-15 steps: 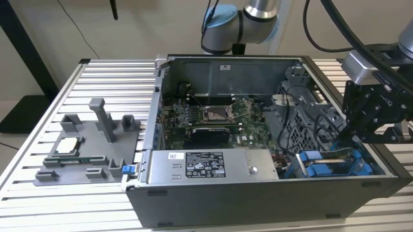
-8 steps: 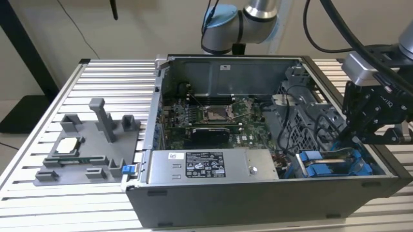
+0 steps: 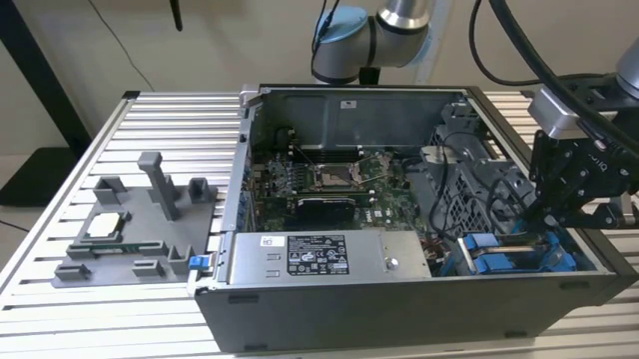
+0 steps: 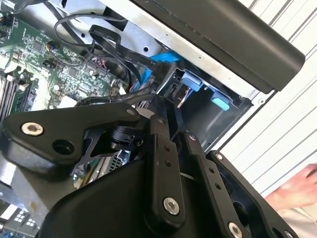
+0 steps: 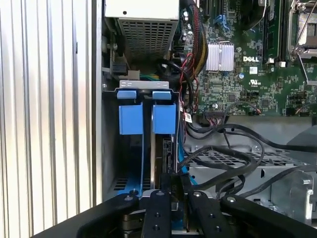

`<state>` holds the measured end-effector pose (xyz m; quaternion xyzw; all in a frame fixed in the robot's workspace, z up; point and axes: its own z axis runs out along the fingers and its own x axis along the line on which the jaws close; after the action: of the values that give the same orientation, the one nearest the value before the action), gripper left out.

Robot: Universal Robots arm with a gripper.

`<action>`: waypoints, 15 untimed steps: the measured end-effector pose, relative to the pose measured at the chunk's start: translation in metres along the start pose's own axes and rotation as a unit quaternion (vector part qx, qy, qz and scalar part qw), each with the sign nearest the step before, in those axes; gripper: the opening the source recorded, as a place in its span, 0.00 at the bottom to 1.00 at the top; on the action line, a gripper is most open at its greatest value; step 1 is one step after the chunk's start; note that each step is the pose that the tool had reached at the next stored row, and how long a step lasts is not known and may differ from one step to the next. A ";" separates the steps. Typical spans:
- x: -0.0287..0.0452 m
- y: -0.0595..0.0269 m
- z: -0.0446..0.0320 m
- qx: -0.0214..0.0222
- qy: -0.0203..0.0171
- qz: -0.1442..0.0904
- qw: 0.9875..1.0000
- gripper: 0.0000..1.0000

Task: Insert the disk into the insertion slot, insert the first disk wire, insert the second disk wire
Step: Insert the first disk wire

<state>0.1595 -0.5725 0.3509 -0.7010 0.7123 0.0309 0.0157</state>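
We are holding our gripper [image 5: 176, 184] close to the blue carriers [image 5: 163, 118] in the drive cage [image 5: 110, 148]; we cannot tell whether it is gripping anything.

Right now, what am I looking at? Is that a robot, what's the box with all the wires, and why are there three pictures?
Yes, it is a robot arm. It is working on an open computer case that sits on a ribbed metal table. The exterior view comes from a camera standing off the arm. Both wrist views come from cameras riding on the arm, looking past its black gripper. Inside the case are a green circuit board, a grey box with a sticker and blue clips where disks go. The gripper hangs right over those clips. I cannot tell whether it holds anything. Beside the case lies a grey parts holder.
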 end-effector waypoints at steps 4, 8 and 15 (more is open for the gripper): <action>0.0003 -0.0001 0.0032 0.000 -0.002 0.000 1.000 0.00; 0.0009 -0.0004 0.0054 0.000 -0.006 0.000 1.000 0.00; 0.0042 -0.0024 0.0069 0.000 -0.010 0.000 1.000 0.00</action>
<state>0.1617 -0.5762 0.3437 -0.7008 0.7120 0.0382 0.0229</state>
